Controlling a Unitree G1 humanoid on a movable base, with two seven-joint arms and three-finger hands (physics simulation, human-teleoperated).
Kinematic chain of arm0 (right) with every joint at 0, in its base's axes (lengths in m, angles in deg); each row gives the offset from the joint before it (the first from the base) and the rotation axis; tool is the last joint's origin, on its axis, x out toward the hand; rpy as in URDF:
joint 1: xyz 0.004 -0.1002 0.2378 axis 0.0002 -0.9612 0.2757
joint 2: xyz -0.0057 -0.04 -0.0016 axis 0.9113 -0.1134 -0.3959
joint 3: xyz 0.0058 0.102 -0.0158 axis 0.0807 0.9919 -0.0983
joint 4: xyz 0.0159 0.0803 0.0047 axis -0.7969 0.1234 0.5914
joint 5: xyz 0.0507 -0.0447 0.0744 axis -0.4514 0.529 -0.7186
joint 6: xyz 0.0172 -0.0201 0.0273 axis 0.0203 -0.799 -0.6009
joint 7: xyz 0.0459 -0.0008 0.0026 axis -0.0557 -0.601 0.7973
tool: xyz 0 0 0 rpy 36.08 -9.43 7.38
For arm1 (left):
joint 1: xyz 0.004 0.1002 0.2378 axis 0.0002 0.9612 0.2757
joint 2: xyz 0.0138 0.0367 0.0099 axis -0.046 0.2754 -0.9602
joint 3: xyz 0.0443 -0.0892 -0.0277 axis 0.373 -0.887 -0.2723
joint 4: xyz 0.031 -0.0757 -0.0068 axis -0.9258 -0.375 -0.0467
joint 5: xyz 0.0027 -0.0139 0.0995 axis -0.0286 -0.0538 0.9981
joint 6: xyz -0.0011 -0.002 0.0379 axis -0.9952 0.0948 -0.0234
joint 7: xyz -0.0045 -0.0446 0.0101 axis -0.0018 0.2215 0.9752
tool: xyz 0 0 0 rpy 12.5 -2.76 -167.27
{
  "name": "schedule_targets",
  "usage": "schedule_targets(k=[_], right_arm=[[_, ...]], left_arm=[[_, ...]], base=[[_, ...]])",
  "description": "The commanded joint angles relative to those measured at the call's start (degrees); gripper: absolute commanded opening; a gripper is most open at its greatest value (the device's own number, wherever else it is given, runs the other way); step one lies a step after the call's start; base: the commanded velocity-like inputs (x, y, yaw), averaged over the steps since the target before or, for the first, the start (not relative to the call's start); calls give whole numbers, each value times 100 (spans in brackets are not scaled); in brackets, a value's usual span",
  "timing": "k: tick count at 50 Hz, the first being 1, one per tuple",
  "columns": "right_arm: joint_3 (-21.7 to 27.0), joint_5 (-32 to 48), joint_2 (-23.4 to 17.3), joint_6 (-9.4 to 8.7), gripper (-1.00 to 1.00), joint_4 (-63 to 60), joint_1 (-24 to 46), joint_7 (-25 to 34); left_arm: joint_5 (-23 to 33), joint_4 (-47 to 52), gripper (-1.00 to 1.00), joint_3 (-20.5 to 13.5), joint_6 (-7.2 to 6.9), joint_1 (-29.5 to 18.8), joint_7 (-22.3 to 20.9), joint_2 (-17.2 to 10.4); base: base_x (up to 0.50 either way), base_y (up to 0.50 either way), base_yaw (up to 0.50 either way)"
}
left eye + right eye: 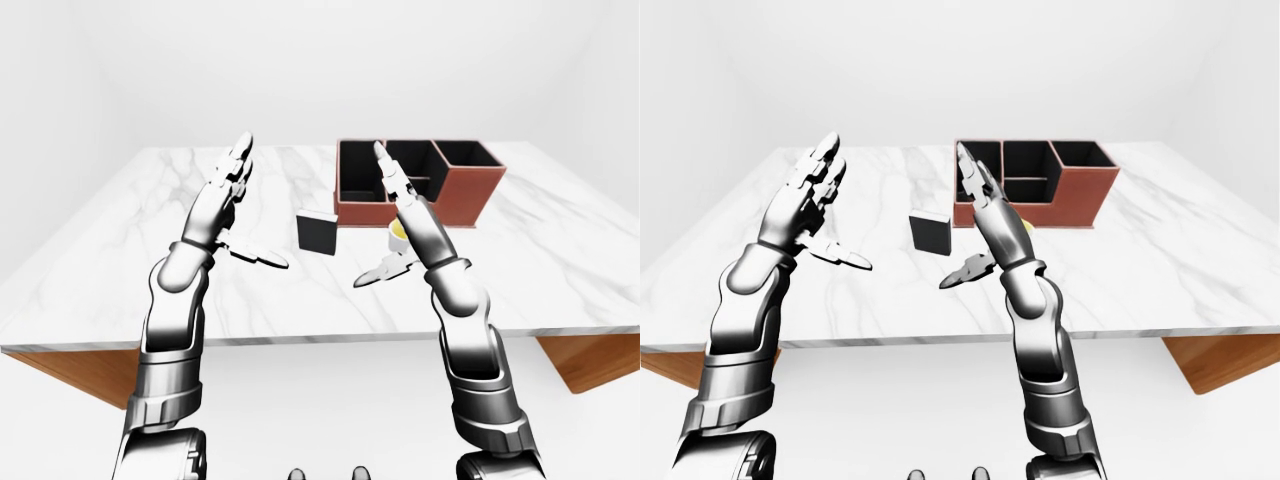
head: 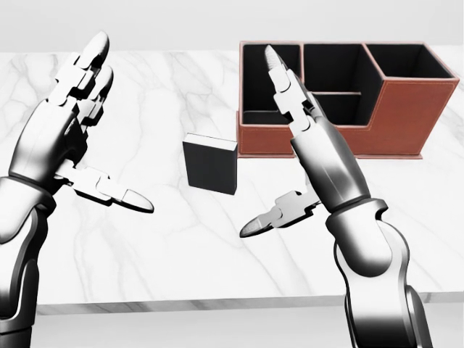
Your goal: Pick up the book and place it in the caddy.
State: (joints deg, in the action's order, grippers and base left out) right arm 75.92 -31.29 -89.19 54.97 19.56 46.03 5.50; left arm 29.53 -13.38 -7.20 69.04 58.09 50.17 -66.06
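- The book [image 2: 211, 164] stands up on the white bench [image 2: 181, 239], just left of the red caddy [image 2: 395, 109], not touching it, I think
- Looks small, stiff and light to me; dark cover may be slippery, so it could tip if I bump it
- I'd pinch it by its two flat sides, near the top
- My left hand [image 2: 76, 138] is wide open w/ nothing in it, up over the bench, left of the book
- My right hand [image 2: 293, 156] is open and empty too, raised right of the book; it hides part of the caddy's near wall
- A bit of yellow thing [image 1: 397, 232] peeks out behind my right arm; can't tell what it is
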Motion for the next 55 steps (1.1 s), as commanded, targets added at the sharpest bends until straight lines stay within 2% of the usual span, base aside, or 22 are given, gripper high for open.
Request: schedule_targets(k=[1,55], right_arm=[[-3,27,3,0,100,-39,-25,34],[-35,117,30,0,100,29,-104,84]], left_arm=[[33,36,100,4,0,40,-34,15],[147,-85,100,40,0,94,-93,55]], base=[[17,0,0],[17,0,0]])
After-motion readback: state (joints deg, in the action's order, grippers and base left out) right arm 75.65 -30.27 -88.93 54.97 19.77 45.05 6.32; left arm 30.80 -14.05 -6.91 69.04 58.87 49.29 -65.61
